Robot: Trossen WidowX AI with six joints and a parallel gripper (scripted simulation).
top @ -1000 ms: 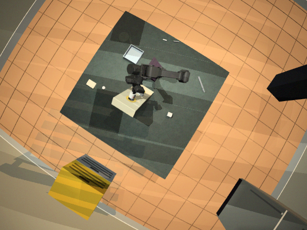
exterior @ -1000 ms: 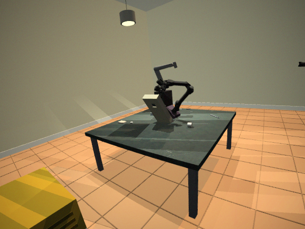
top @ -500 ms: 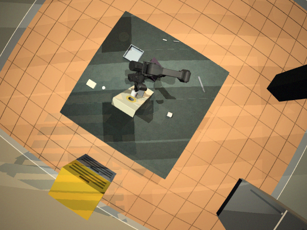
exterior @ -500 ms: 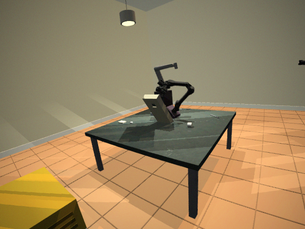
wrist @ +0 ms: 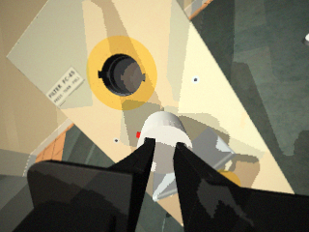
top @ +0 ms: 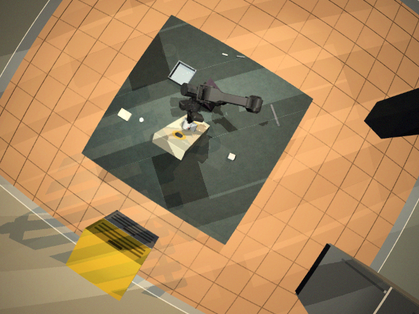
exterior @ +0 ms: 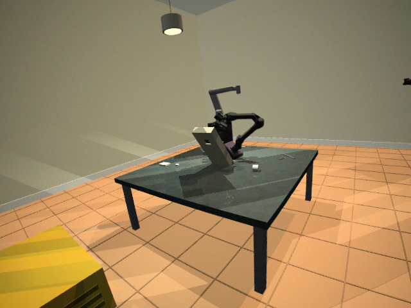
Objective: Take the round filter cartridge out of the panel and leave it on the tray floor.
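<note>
My gripper (wrist: 164, 144) (top: 190, 120) is shut on the white round filter cartridge (wrist: 163, 125) (top: 185, 124). It holds the cartridge clear of its socket, above the lower part of the panel face. The cartridge's slots are not visible. The cream service panel (wrist: 214, 92) (top: 172, 148) (exterior: 216, 151) leans on the table. Its round dark socket (wrist: 118, 74) (top: 178, 135) is empty, with a notch on either side and a yellow ring (wrist: 121, 43) around it. The tray (top: 182, 73) is empty, beyond the arm from the panel. In the exterior view the cartridge is hidden.
A grey box-like part (wrist: 210, 147) and a yellow knob (wrist: 229, 177) show below the cartridge. A cream block (top: 124, 114) (exterior: 164, 163), a small white ball (top: 141, 119), a white piece (top: 231, 156) (exterior: 255, 167) and a thin rod (top: 274, 115) lie on the table.
</note>
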